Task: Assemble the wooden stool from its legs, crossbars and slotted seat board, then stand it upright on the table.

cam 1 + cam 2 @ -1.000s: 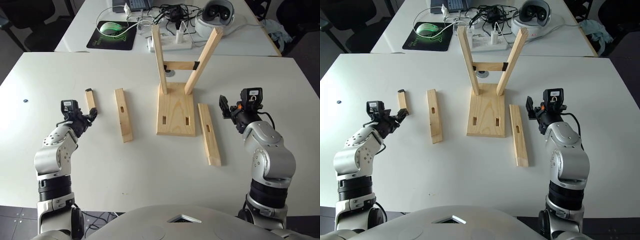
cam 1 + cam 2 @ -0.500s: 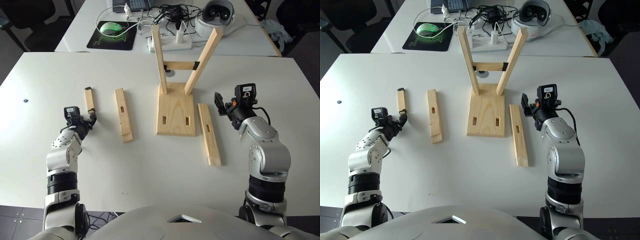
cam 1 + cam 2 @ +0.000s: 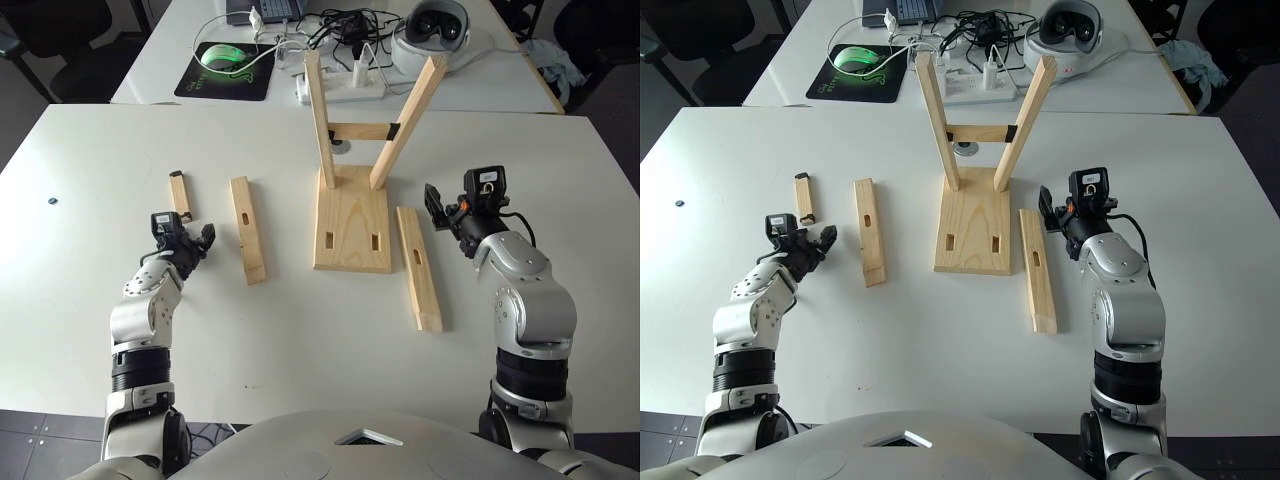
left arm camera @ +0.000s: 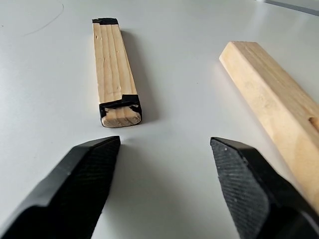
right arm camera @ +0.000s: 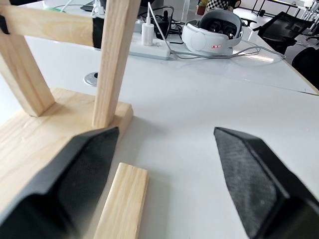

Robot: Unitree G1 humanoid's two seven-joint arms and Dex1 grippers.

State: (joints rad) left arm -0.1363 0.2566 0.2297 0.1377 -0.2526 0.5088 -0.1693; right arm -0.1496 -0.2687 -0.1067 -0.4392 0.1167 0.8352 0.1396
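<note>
Pale wood seat board (image 3: 350,228) lies flat mid-worktop (image 3: 300,340), w/ two open slots near its near end. At its far end two legs stand in it: left leg (image 3: 319,120) tilted a little, right leg (image 3: 407,122) leaning outward. A crossbar (image 3: 358,131) joins them partway up, black tape at its right end. A loose slotted leg (image 3: 247,230) lies flat left of the board, apart from it. A 2nd loose leg (image 3: 418,267) lies just beside the board's right edge, its end reaching nearer than the board's. A short crossbar (image 3: 180,196), black-taped both ends, lies further left of the board, past the loose slotted leg.

Writing: small white label on top of each wrist housing, print too small to read.

Left arm: elbow bent, forearm angled toward the board's left side. The left end effector (image 3: 200,240) is low over the worktop between short crossbar & loose slotted leg, fingers (image 4: 89,169) apart, empty. The crossbar's taped near end sits just ahead of one fingertip.

Right arm: elbow bent, forearm pointing away from the robot. The right end effector (image 3: 440,212) is right of the board, by the far end of the 2nd loose leg, fingers (image 5: 254,164) spread, empty, aimed past the standing right leg.

Beyond the board, on a rear table: VR headset (image 3: 432,30), white power strip (image 3: 345,85) w/ cables, black mouse pad (image 3: 222,75) w/ green-lit mouse (image 3: 222,57).
</note>
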